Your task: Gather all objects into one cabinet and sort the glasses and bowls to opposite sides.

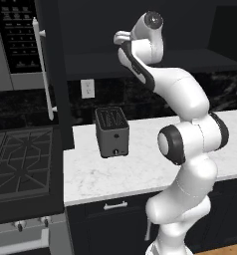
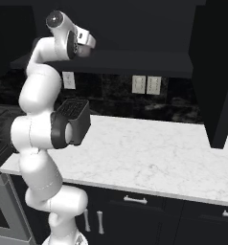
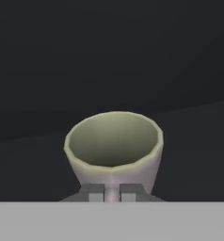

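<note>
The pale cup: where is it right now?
In the hand view the pale cup sits pinched by a narrow part below its rim by the hand, upright, before the cabinet's dark shelf.

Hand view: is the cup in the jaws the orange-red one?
No, the cup pinched below its rim is pale cream-beige, with an open greenish-cream inside.

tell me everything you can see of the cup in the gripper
The cup is pale cream-beige with a greenish tint inside, matte, round and open-mouthed, tapering toward the base. It looks empty. In the hand view it sits right at the gripper, whose fingers are shut on a narrow part below its rim, mouth showing to the camera. Behind it is the dark cabinet interior.
</note>
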### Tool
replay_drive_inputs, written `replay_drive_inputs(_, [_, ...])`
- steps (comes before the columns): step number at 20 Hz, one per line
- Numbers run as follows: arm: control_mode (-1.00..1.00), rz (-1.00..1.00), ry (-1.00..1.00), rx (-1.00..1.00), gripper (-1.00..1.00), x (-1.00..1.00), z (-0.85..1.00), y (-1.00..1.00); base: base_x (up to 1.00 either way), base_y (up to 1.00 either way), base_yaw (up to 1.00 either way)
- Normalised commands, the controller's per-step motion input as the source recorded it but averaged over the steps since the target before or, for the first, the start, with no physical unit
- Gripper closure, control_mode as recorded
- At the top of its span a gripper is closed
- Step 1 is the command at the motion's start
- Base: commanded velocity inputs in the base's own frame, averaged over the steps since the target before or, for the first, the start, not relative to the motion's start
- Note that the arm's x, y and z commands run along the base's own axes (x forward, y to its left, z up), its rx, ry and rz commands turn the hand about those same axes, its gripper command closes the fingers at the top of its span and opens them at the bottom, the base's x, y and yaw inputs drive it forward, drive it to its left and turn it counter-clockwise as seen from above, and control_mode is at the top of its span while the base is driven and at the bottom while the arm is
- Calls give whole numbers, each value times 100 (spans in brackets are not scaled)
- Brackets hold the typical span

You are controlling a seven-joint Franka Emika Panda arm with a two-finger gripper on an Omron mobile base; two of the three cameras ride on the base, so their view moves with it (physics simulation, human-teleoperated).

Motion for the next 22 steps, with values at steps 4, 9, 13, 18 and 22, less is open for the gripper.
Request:
replay_drive_inputs(4, [-100, 0, -18, 0, 100, -43, 0, 0, 0, 0, 0])
replay_drive_inputs(9, [-100, 0, -15, 0, 100, -46, 0, -3, 0, 0, 0])
replay_drive_inputs(13, [-100, 0, 0, 0, 100, -34, 1, -19, 0, 0, 0])
replay_drive_inputs(18, [-100, 0, 0, 4, 100, -28, 12, -17, 0, 0, 0])
replay_drive_inputs(22, [-100, 0, 0, 4, 100, -33, 21, -7, 0, 0, 0])
